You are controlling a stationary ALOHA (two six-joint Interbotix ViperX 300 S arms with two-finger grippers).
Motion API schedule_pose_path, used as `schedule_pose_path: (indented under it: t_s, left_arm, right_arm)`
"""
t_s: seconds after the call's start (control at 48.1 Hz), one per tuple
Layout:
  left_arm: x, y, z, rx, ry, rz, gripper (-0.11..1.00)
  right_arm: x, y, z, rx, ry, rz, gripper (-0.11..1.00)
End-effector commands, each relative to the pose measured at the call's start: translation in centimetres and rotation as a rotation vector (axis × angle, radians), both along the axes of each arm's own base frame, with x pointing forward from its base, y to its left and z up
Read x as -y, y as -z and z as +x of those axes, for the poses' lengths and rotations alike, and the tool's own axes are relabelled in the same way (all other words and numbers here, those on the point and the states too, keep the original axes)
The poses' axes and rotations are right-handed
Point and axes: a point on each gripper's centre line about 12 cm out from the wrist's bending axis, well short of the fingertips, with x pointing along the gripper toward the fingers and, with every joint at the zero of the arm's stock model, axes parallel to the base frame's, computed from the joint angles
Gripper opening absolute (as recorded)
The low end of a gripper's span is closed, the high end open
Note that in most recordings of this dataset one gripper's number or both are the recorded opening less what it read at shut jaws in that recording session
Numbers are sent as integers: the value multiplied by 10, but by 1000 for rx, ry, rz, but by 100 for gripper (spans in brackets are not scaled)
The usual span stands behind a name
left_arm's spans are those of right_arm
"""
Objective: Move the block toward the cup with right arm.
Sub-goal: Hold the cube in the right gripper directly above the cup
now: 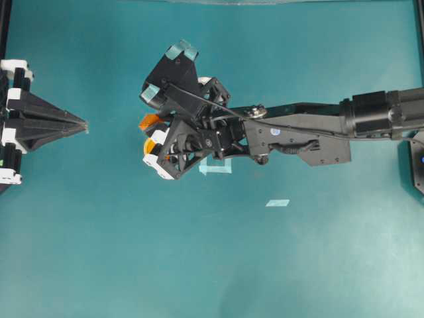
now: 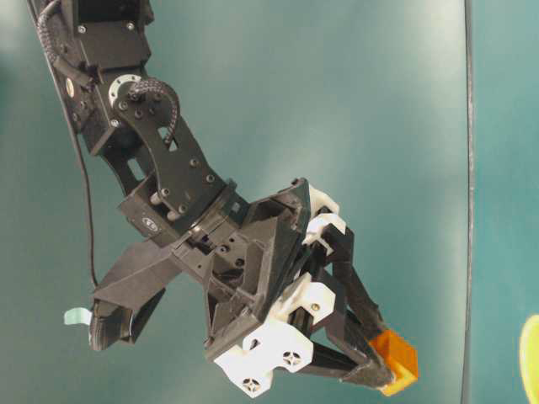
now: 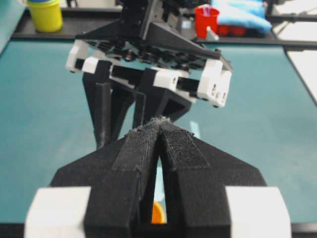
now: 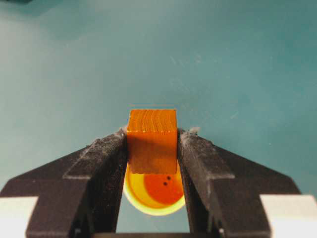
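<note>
My right gripper (image 4: 152, 148) is shut on the orange-tan block (image 4: 152, 130), which is held above the table. The yellow-orange cup (image 4: 154, 194) sits just below and behind the block, between the fingers in the right wrist view. From overhead, the block (image 1: 148, 121) and the cup (image 1: 150, 145) peek out from under the right gripper (image 1: 150, 130), left of centre. In the table-level view the block (image 2: 397, 355) is at the fingertips and the cup's rim (image 2: 531, 358) shows at the right edge. My left gripper (image 1: 85, 124) is shut and empty at the far left; its closed tips (image 3: 159, 123) point at the right gripper.
A pale-blue tape square (image 1: 216, 165) lies partly under the right arm and a tape strip (image 1: 277, 203) lies nearer the front. Beyond the table's far edge stand a yellow container (image 3: 45, 14) and a red cup (image 3: 205, 20).
</note>
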Motion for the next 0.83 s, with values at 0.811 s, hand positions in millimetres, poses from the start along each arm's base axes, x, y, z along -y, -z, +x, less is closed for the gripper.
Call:
schedule_pose_path:
  t_s: [0.811]
  left_arm:
    - [0,-7,4,12,0,1,0]
  right_arm:
    - [-5,-15,-2,32,-9,3,40]
